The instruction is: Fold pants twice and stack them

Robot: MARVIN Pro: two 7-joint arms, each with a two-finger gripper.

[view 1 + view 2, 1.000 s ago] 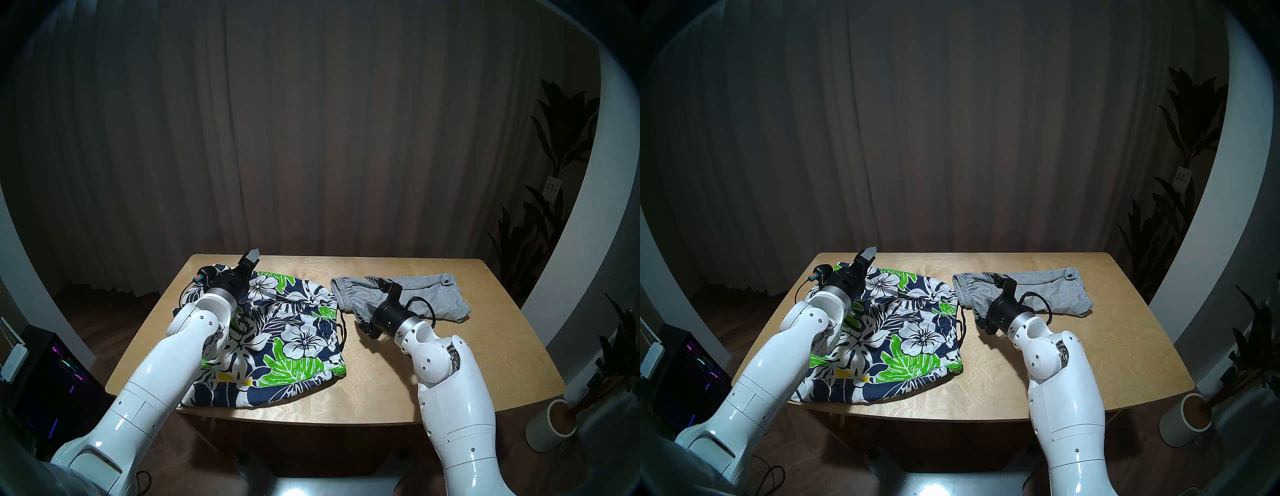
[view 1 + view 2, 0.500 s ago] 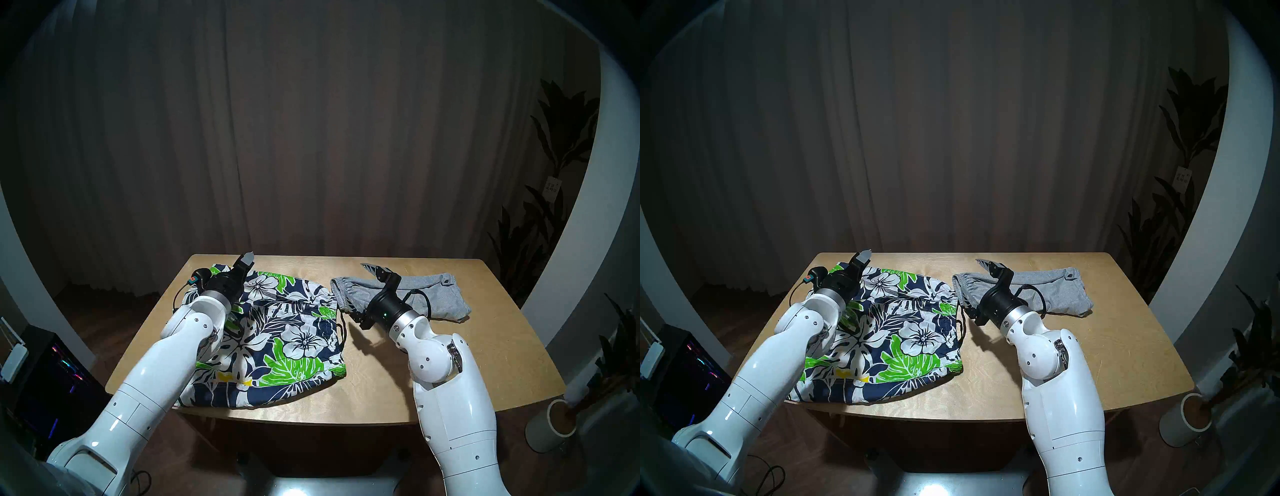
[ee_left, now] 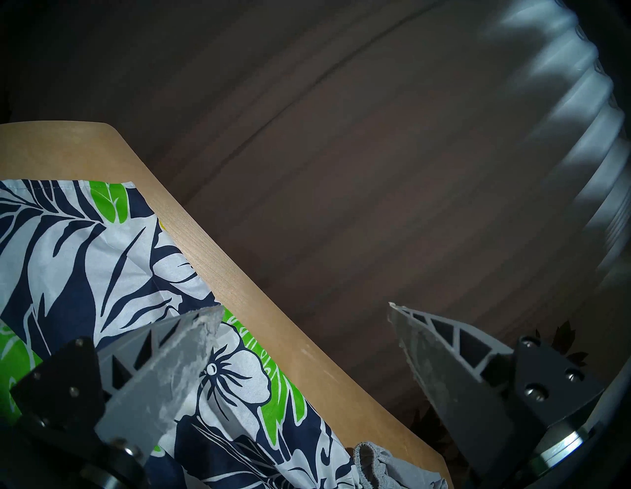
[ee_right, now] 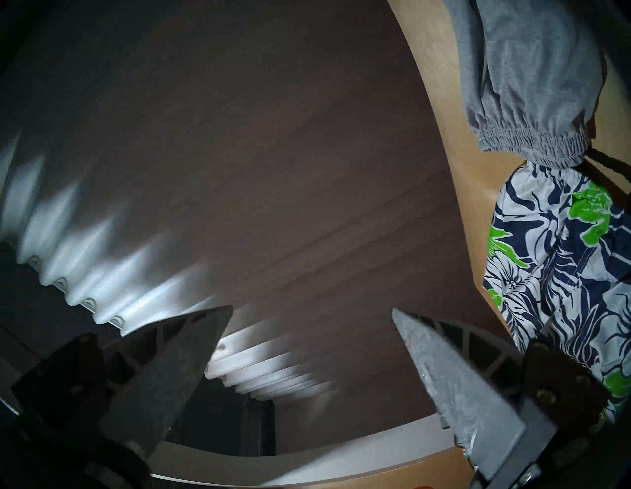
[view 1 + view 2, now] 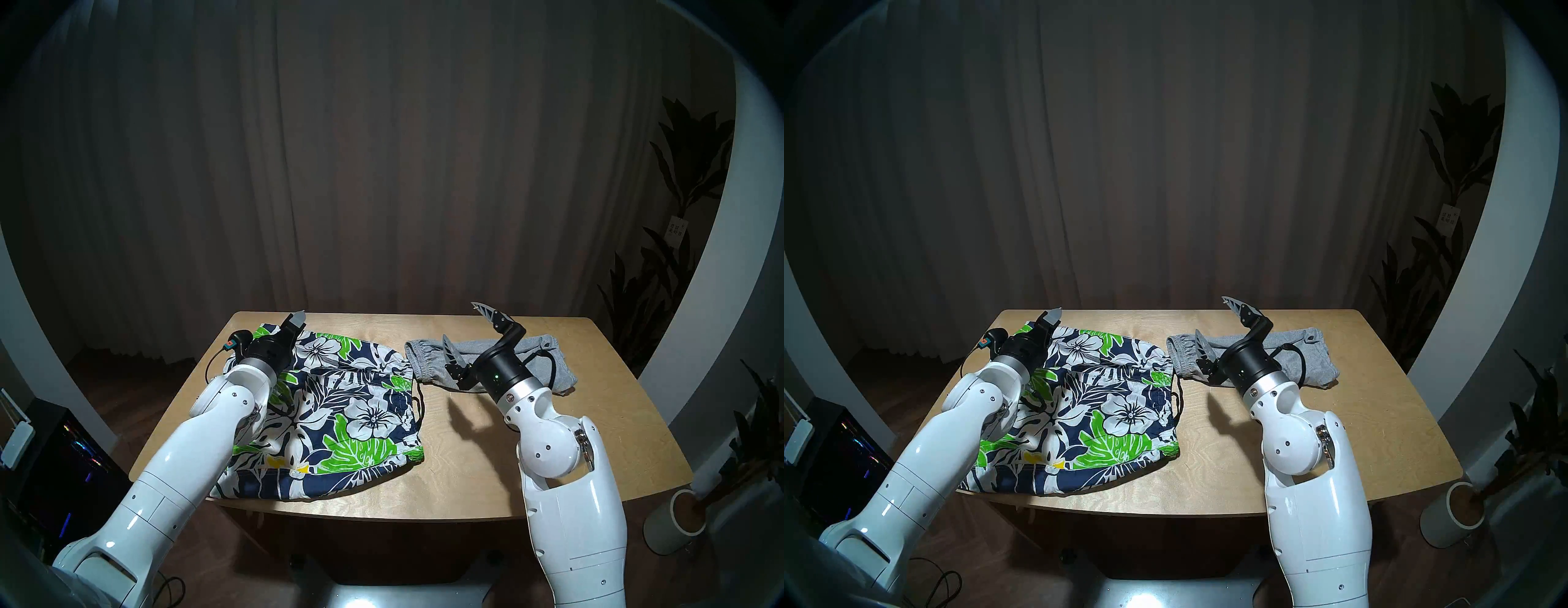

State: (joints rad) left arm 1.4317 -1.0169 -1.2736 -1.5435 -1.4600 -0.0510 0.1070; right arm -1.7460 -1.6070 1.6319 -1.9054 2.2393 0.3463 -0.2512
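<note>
Both claws stand wide open and hold nothing: the left claw (image 3: 304, 327) hovers above the far left corner of the floral shorts (image 5: 339, 407), and the right claw (image 5: 464, 335) is lifted above the grey shorts (image 5: 530, 361), one finger high and the other low near the waistband. The floral shorts lie spread flat on the left half of the counter (image 5: 509, 458), their near left corner at or just over the front edge; the long axis seems to run from the far edge toward the robot, with the drawstring (image 5: 420, 403) trailing off the right side, so the waist probably faces right. The grey shorts lie in a fairly neat strip on the far right, long axis left to right, elastic waistband pointing left and just beside the floral pair's far right corner. Only the grey pair looks folded yet, once lengthwise, in my judgement. The risks from here: a claw may pinch only the top layer, so the fold opens; dragging the floral pair could tip it off the front edge; the drawstring may snag a finger; and grabbing near the waistbands could catch both garments together.
</note>
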